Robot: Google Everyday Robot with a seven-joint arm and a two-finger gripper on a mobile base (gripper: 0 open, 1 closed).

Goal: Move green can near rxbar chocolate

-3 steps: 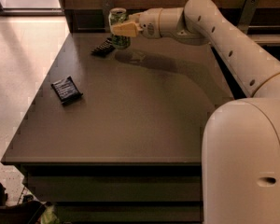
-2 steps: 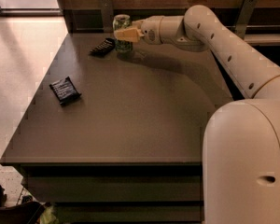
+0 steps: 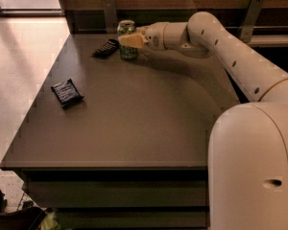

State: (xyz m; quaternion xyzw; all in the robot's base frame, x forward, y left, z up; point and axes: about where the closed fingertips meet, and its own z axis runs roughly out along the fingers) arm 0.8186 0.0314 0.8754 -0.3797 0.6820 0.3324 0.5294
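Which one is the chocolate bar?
Look at the far left part of the dark table. The gripper is at a green can there, and just left of the can lies the rxbar chocolate. It is slim and flat, narrower than the wider dark packet lying nearer.

You see a green can (image 3: 127,51) with a silver top and pale flecks on its side. Your gripper (image 3: 125,41) is opening to let go of it at the far side of the dark brown table (image 3: 144,123), its fingers (image 3: 134,40) tan-yellow. The rxbar chocolate (image 3: 106,48) is black with faint pale markings. Another packet (image 3: 66,92) is black. The arm (image 3: 230,51) is cream-white.
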